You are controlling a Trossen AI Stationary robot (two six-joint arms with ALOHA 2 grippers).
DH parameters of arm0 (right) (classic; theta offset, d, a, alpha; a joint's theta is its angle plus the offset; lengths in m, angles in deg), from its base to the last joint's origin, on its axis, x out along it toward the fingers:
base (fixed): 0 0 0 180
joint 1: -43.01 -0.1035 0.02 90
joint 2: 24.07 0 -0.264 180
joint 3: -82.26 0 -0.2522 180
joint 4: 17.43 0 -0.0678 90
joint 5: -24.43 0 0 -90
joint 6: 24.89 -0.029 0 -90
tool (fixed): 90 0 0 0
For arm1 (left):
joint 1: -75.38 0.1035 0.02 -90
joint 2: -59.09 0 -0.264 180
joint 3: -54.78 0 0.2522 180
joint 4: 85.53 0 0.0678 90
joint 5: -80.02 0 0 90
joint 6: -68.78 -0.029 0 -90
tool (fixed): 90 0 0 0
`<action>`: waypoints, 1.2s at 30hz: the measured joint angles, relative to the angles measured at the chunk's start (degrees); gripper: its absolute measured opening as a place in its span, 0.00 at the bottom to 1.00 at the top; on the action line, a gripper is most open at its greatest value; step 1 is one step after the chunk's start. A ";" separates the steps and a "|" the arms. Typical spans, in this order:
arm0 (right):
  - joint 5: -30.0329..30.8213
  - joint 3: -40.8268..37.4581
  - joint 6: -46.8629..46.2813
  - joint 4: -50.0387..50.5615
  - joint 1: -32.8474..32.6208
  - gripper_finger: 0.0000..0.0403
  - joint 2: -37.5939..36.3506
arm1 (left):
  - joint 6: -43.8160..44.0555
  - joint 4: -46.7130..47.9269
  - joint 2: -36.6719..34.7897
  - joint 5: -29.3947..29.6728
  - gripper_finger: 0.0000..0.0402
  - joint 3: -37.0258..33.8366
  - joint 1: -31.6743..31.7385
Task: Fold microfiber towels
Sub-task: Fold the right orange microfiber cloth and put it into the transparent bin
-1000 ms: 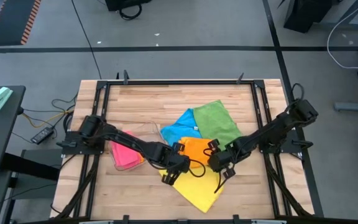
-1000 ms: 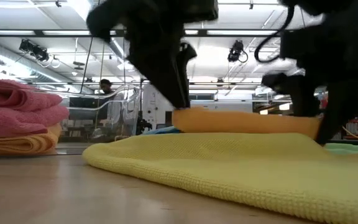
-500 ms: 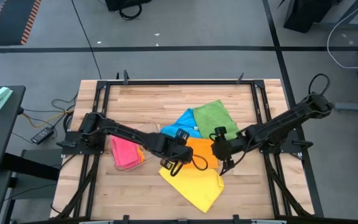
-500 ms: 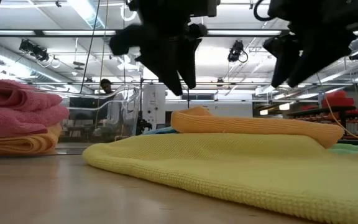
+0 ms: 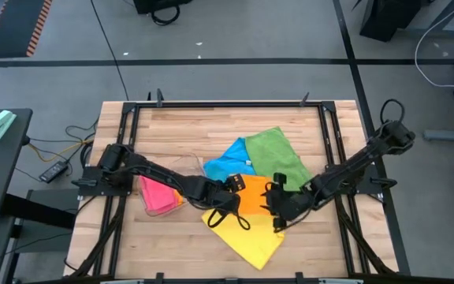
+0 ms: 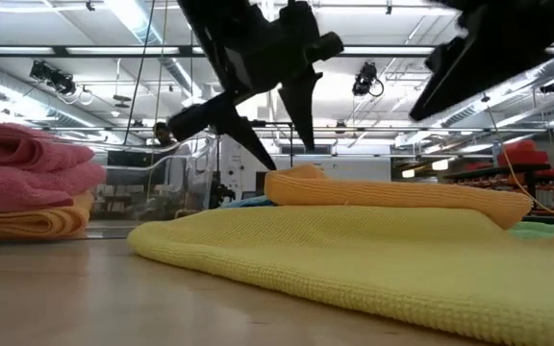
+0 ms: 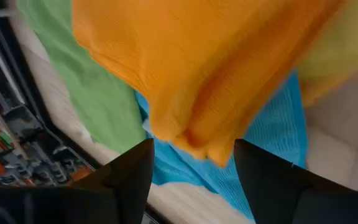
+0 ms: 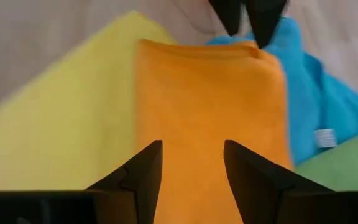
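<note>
Looking down on the tabletop, you have the orange towel lying folded on top of the yellow towel, likely so the fold sits on a soft flat base near both arms. The left gripper hangs at its left end and the right gripper at its right end, both sets of jaws apart and holding nothing, so I judge the fold is set down. The blue towel and green towel wait just behind, partly overlapped. The pink stack sits in the tray at the left. Count: one orange, one yellow, one blue, one green loose; the stack shows pink over an orange layer, exact number unclear.
</note>
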 joint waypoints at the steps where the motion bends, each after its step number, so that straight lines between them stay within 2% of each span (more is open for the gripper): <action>1: 0.86 0.06 -1.36 -0.66 -1.29 0.44 -0.09 | -0.33 0.03 0.33 -1.06 0.58 -0.10 -0.30; 7: 8.67 0.10 -3.88 -2.55 -6.43 0.44 2.83 | -2.44 0.91 0.42 -3.85 0.56 -0.24 -3.06; 12: 11.83 0.12 0.80 -10.51 -5.74 0.44 8.69 | -0.65 0.29 0.03 -3.94 0.51 -0.24 -3.72; 16: 13.47 2.00 1.83 -10.89 -5.01 0.44 10.12 | 1.39 0.10 -2.27 -3.41 0.46 -0.24 -2.87; 20: 13.55 5.09 5.60 -11.11 -4.90 0.44 11.84 | 5.76 0.26 -5.81 -3.43 0.42 -0.24 -2.31; 24: 15.03 9.24 9.78 -11.36 -4.00 0.44 15.86 | 11.64 2.20 -10.80 -5.82 0.40 -0.22 -1.75; 29: 17.04 15.55 13.74 -11.18 -1.87 0.44 23.53 | 19.07 6.91 -15.84 -9.77 0.37 -0.19 -1.70; 36: 17.72 24.60 20.33 -11.00 -0.46 0.44 34.39 | 24.69 11.08 -19.32 -10.41 0.31 -0.16 -3.85</action>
